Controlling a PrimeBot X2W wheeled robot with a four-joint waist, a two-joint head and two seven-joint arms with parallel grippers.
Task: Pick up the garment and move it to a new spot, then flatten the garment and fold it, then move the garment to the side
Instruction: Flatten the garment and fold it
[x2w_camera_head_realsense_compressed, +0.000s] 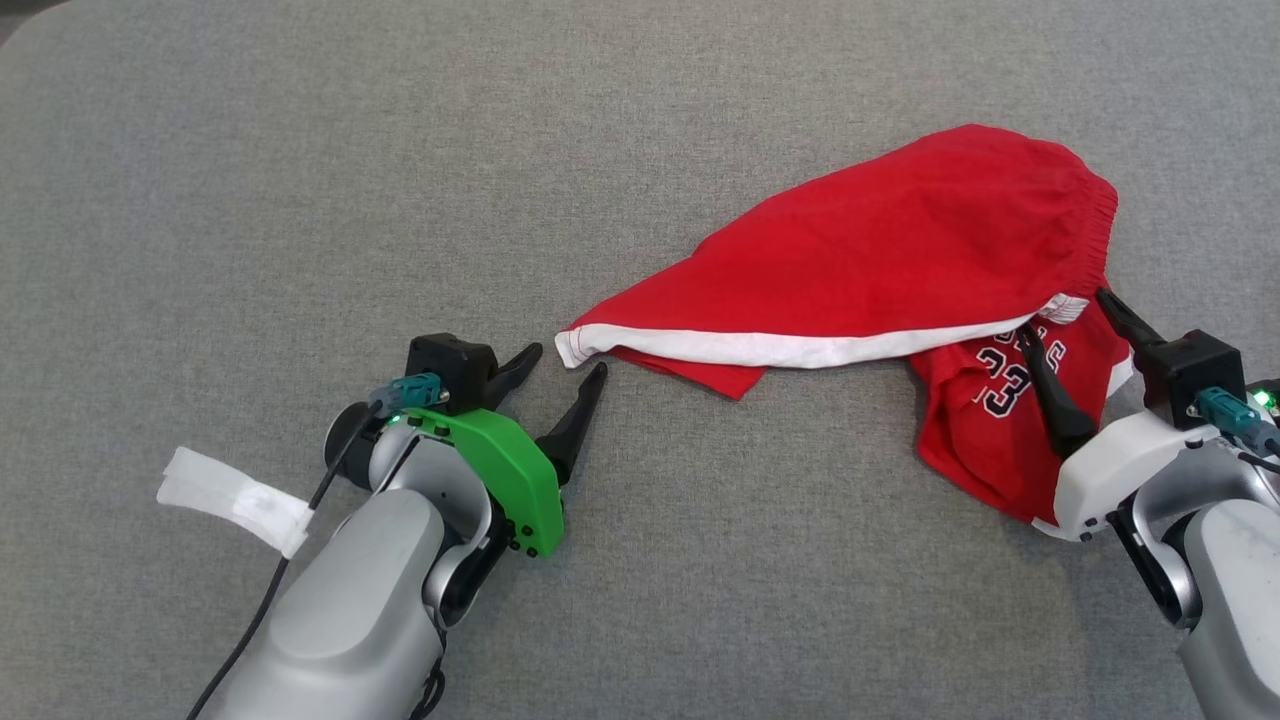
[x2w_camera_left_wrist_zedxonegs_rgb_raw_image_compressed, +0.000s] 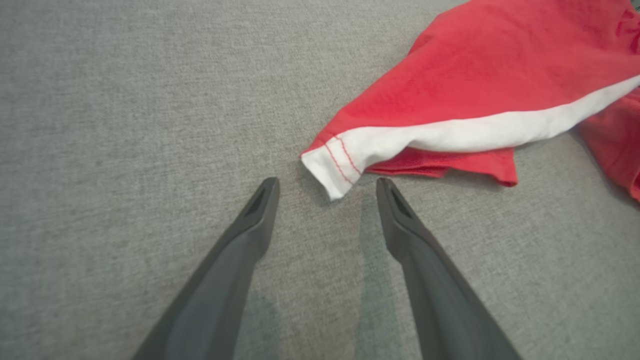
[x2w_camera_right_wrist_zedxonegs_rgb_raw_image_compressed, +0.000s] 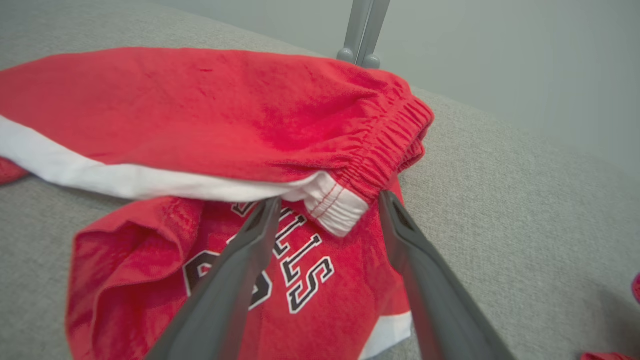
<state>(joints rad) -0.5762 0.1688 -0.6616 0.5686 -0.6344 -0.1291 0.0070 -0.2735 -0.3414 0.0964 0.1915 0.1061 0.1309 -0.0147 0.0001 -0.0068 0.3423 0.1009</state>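
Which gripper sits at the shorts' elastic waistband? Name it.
The right gripper: its open fingers flank the gathered waistband corner; the left gripper faces the plain hem corner.

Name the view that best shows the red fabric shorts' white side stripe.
Head view: the white side stripe on the red fabric shorts runs from hem corner to waistband. The left wrist view shows its hem end close; the right wrist view, its waistband end.

Seemingly a lab: a wide tabletop (x2w_camera_head_realsense_compressed: 200, 150) covered in plain grey woven cloth, a plain pale grey wall (x2w_camera_right_wrist_zedxonegs_rgb_raw_image_compressed: 525, 60) behind it, and a thin grey metal stand (x2w_camera_right_wrist_zedxonegs_rgb_raw_image_compressed: 362, 30) rising past its far edge.
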